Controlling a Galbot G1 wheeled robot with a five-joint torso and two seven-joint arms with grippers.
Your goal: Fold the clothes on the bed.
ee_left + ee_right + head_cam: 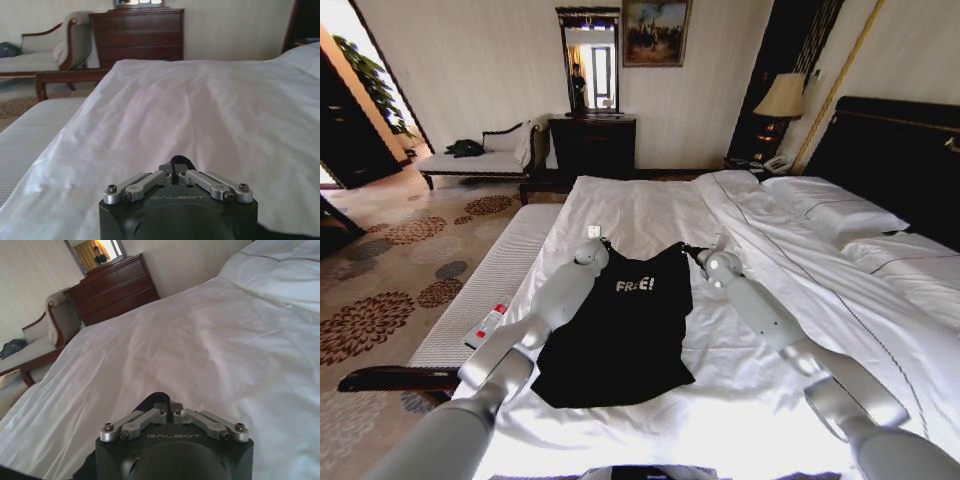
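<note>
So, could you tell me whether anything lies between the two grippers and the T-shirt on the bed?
Nothing visible does. The left gripper and right gripper are already at the far corners of the T-shirt, each shut on black fabric. Around the shirt lies the white sheet of the bed, with a small white item just beyond the left gripper.

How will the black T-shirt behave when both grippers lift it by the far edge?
The T-shirt lies flat and thin on the bed, so it will probably hang limp, seem light, and slide easily. The left gripper and right gripper appear shut on its far corners.
</note>
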